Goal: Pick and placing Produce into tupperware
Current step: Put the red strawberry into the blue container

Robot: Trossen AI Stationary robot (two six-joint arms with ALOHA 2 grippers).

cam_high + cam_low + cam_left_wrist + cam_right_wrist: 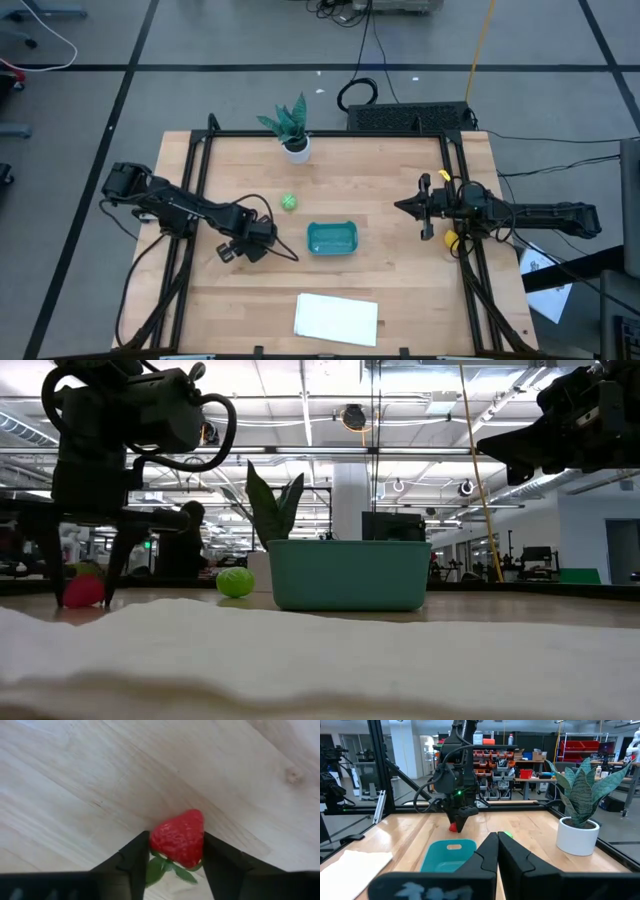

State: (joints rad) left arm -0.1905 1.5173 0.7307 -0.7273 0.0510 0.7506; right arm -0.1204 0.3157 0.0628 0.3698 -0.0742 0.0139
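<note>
- While the teal tupperware (pixel 332 239) is sitting near the middle of the wooden table (pixel 400 290), nothing is showing inside it from above.
- The red toy strawberry (pixel 178 838) is lying on the table to the left of the tupperware, well apart from it, with its green leaves pointing toward the wrist camera.
- The left gripper (pixel 173 854) is reaching down over the strawberry, its two dark fingers standing narrowly on either side of the fruit and touching or nearly touching it; the strawberry is resting on the wood.
- The round green piece (pixel 289 203) is sitting on the table behind the tupperware's left end, apart from it.
- A small yellow piece (pixel 451 241) is showing at the table's right edge, just beside the right arm.
- The left arm is stretching in from the left edge, its wrist bent downward toward the table.
- The right gripper (pixel 498 851) is hanging above the table's right side, pointing toward the centre, its fingers pressed together and holding nothing.
- A potted plant (pixel 291 128) is standing at the far edge, and a white sheet (pixel 337 318) is lying at the near edge.
</note>
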